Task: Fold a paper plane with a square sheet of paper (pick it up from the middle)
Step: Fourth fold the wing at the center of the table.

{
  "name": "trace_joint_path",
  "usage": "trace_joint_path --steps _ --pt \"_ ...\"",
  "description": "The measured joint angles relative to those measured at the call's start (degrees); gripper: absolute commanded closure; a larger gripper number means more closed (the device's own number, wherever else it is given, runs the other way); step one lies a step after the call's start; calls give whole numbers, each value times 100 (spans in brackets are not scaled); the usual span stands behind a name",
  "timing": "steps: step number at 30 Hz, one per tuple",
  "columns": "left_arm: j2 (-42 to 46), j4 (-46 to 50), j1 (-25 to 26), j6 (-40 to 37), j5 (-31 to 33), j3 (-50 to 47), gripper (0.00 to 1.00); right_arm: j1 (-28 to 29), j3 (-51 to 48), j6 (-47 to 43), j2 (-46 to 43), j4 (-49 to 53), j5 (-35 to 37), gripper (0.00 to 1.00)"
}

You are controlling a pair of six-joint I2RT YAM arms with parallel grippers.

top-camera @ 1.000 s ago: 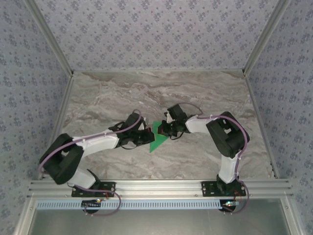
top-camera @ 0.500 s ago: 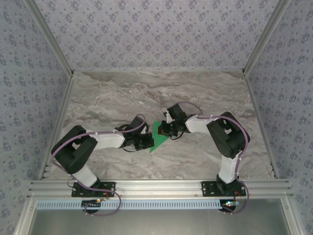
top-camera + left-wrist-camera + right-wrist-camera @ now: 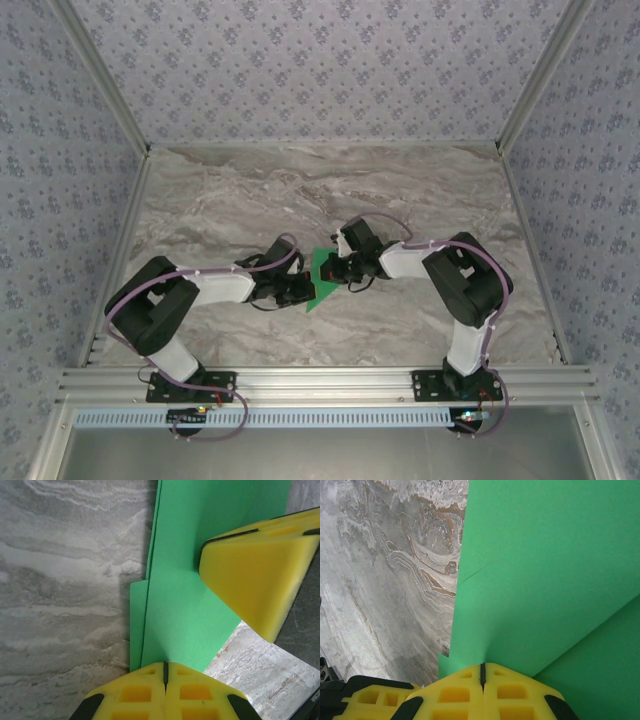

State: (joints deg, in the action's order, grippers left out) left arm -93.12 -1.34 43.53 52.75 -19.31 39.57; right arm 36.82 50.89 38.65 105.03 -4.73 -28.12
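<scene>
Left arm (image 3: 215, 288): elbow bent, reaching in from left of paper (image 3: 322, 278).
Left gripper (image 3: 303, 291): clenched on paper's edge.
Right arm (image 3: 410, 258): folded, reaching from paper's right.
Right gripper (image 3: 338, 268): closed, tips pressing on top of paper.

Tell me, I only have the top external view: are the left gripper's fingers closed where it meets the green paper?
Observer: Yes, the left wrist view shows the left gripper with its yellow fingers pressed together at the edge of the green paper.
Operator: And the other one?
Observer: The right gripper is shut too, tips against the paper.
Operator: Is it a single layer?
Observer: No, a second layer's edge peeks out along one side.
</scene>
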Motion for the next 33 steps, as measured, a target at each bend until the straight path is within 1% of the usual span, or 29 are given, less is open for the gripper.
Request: trace_joint_path --steps 5,9,13,17,18,20,22,24,26,27,30,33 --pt "-2 -15 9 0 4 0 100 -361 160 -61 140 210 -304 100" --pt "-48 -151 9 2 4 -20 100 -922 708 -195 496 590 -492 100" --pt "-48 -223 9 2 4 -44 100 -1510 1213 -352 763 835 -341 100" --pt "-42 -254 9 2 4 -52 100 -1906 1333 -492 743 1010 -28 97" --pt "-35 -256 9 2 7 -52 97 -1950 1311 -509 673 1067 35 93" --pt "-20 -251 9 9 7 -52 83 -1939 1141 -505 415 1104 94 87" --pt "46 -186 9 46 28 -52 68 -1843 828 -448 -31 1099 116 77" --pt "212 -105 9 70 94 -50 57 -1707 498 -332 -514 1029 114 69" --pt "422 11 -7 114 181 -50 49 -1523 184 -136 -944 922 114 62" --pt "557 70 -31 138 247 -48 42 -1419 50 -24 -1104 846 114 59" --pt "949 280 -188 205 461 -39 31 -1110 -229 330 -1261 619 122 53" --pt "1270 463 -433 258 662 -42 24 -782 -382 702 -1200 485 179 51"
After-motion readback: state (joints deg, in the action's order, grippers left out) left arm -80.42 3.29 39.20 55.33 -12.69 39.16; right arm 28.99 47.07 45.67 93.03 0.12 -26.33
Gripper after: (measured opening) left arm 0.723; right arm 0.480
